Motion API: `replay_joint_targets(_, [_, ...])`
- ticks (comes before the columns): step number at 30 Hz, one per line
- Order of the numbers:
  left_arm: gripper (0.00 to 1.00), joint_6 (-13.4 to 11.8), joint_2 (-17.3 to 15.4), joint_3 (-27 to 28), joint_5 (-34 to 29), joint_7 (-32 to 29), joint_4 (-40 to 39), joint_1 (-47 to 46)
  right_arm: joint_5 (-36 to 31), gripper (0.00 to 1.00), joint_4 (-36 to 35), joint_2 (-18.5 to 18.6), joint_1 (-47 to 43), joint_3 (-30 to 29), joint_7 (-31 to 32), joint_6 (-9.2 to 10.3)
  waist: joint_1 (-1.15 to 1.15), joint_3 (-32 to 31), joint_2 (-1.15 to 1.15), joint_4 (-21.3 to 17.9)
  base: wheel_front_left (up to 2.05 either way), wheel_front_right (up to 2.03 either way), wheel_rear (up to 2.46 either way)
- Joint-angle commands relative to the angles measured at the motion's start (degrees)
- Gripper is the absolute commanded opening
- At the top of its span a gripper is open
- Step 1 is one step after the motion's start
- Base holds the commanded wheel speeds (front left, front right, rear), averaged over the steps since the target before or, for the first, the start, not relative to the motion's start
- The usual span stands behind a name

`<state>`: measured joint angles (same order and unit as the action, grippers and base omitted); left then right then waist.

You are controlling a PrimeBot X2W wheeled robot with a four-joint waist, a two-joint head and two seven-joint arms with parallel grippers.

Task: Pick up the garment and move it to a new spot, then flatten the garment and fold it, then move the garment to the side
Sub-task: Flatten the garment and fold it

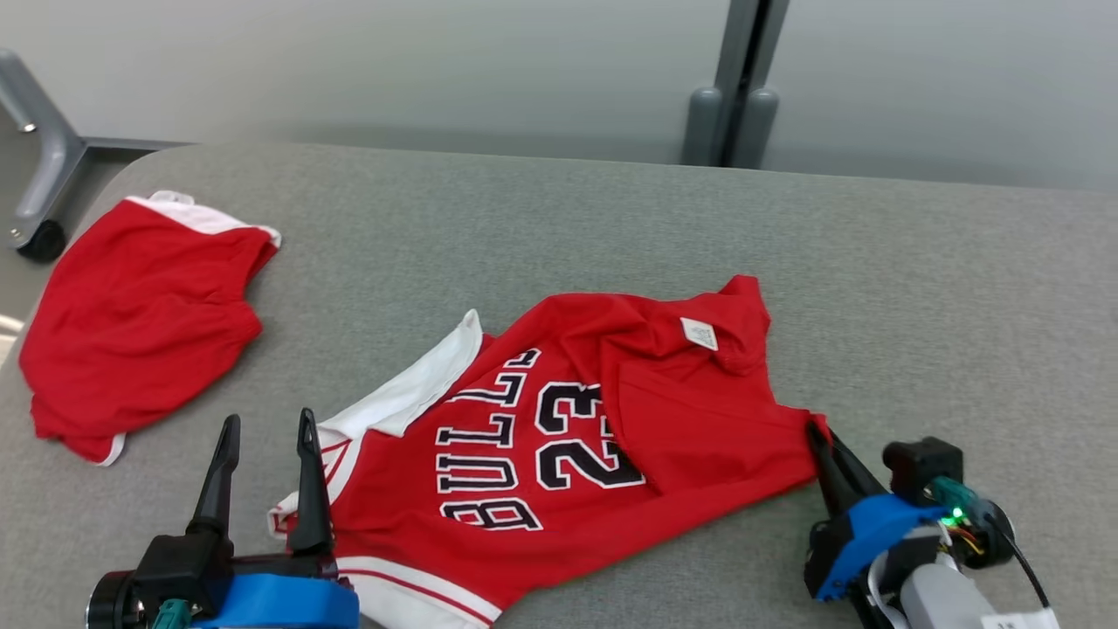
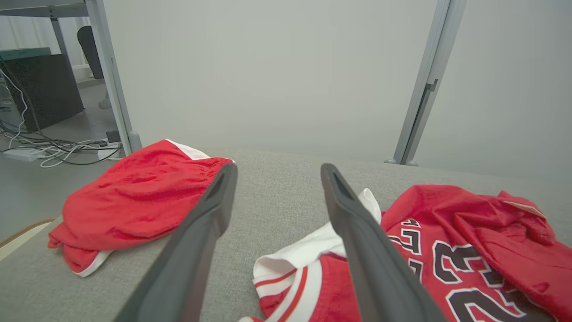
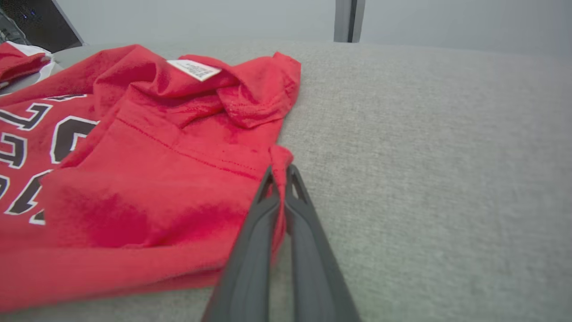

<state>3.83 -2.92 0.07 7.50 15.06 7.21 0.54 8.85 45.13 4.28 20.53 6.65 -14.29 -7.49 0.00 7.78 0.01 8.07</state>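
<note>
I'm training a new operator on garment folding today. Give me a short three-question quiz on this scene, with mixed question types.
1. True or false: the left pincer is shut on the jersey.
2. Multiple choice: the right pincer pinches the jersey at A) its white trim, B) its red edge on the robot's right, C) its label.
3. Fill in: the red shorts lie on the jersey's ____ side, by the robot's own sides.
Key: 1 false, its jaws stand open beside the cloth; 2 B; 3 left.
</note>
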Motion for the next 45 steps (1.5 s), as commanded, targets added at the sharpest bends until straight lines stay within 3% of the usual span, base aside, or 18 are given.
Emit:
replay_joint_targets(1, [1.00,-0.4,0.0,0.1,0.3,0.2,-0.1,0.7,1.0,0.00,-2.1,0.9,-2.6,-0.6,-0.6,-0.01,0.00,-0.9,-0.01,-1.6,0.00,0.00,0.00])
replay_joint_targets(8, [1.00,-0.8,0.0,-0.2,1.2,0.2,0.0,1.6,6.2,0.00,-15.4,0.8,-14.2,-2.2,-0.9,-0.01,0.00,-1.6,-0.01,-5.8,0.00,0.00,0.00])
replay_joint_targets(18, [1.00,-1.1,0.0,-0.8,1.6,0.2,-0.2,0.9,11.8,0.00,-32.1,-0.9,-32.9,-6.5,1.0,-0.01,0.00,-0.9,-0.01,-7.6,0.00,0.00,0.00])
replay_joint_targets(19, [1.00,-1.1,0.0,-0.6,1.7,0.2,-0.2,1.0,11.5,0.34,-32.7,-1.0,-34.0,-6.9,1.5,-0.01,0.00,-0.9,-0.01,-7.8,0.00,0.00,0.00])
replay_joint_targets(20, [1.00,-1.1,0.0,-0.5,1.7,0.2,-0.1,1.0,10.9,0.90,-33.3,-1.0,-34.7,-7.2,1.7,-0.01,0.00,-0.8,-0.01,-7.9,0.00,0.00,0.00])
replay_joint_targets(21, [1.00,-1.0,0.0,-0.4,1.7,0.2,-0.1,1.0,10.4,1.00,-33.9,-1.1,-35.0,-7.4,2.0,-0.01,0.00,-0.8,-0.01,-8.0,0.00,0.00,0.00])
replay_joint_targets(28, [1.00,-1.1,0.0,-0.6,1.4,0.2,-0.1,0.9,6.6,1.00,-39.5,-1.1,-32.1,-8.8,2.6,-0.01,0.00,-1.1,-0.01,-7.9,0.00,0.00,0.00])
replay_joint_targets(35, [1.00,-0.9,0.0,-0.4,1.3,0.2,-0.1,0.6,3.7,1.00,-43.0,2.5,-22.5,-6.8,8.0,-0.01,0.00,-0.8,-0.01,-6.5,0.00,0.00,0.00])
replay_joint_targets(45, [1.00,-1.2,0.0,-1.4,1.7,0.2,-0.2,-0.9,0.9,1.00,-36.7,6.1,-7.4,-3.2,16.8,-0.01,0.00,1.0,-0.01,-3.6,0.00,0.00,0.00])
